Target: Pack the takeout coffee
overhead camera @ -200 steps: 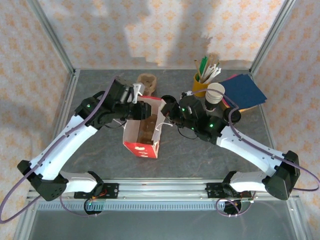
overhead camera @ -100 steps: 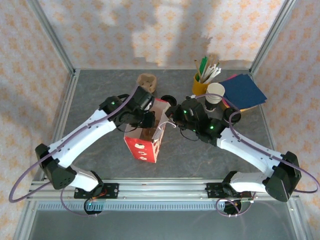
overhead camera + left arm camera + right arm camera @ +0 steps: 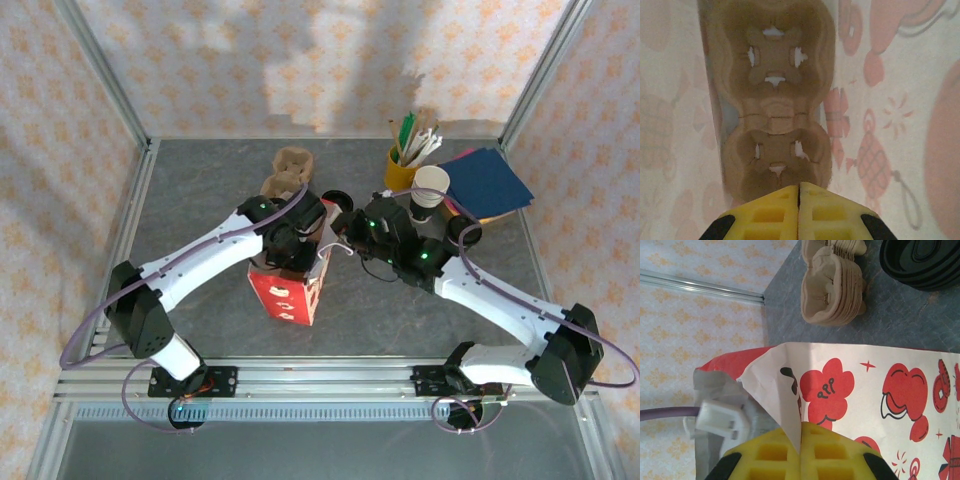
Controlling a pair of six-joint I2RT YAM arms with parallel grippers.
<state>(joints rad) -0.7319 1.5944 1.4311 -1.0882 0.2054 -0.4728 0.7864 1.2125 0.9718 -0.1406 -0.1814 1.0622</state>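
Left hand (image 3: 799,200) closed inside bag (image 3: 288,295); right hand (image 3: 801,445) pinches bag rim; cup (image 3: 431,185) rightward, apart.

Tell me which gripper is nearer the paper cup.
Right. The right gripper pinches the bag's rim on the side toward the cup; the left gripper is down inside the bag, farther from it.

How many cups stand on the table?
2: the yellow cup of stirrers at the far right, and the paper cup beside it, nearer the robot. The right arm may hide others.

Upright open cup (image 3: 431,187); black lid (image 3: 920,262) seemingly apart
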